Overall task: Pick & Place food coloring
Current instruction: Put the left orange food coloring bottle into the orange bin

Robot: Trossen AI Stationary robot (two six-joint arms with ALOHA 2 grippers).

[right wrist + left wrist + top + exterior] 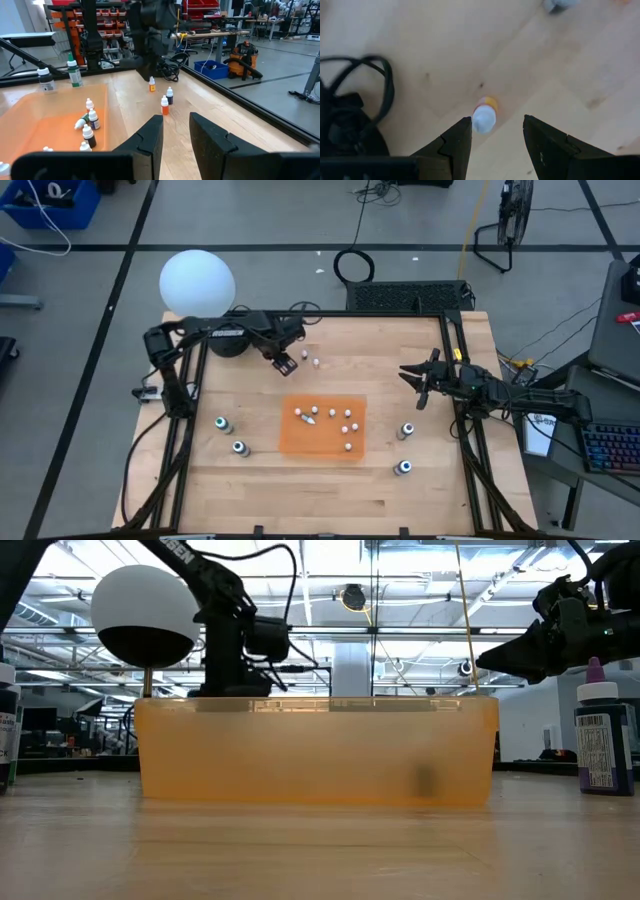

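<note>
The food coloring is spread over the table. Several tiny white-topped bottles (322,418) stand or lie in the walled orange tray (300,442). Larger bottles stand left (221,424) and right (407,430) of it. Beyond the tray's far edge stand three tiny bottles; one has an orange body (484,116). My left gripper (497,135) hangs open just above that one, pointing down, its fingers apart from it. My right gripper (410,375) waits level at the right, open, with nothing between its fingers.
A white globe lamp (197,282) and black cables (350,100) lie at the far left behind the left arm. The other two tiny bottles (169,95) (164,105) beyond the tray stand close by on the bare wood. Black frame rails (458,380) run along both table sides.
</note>
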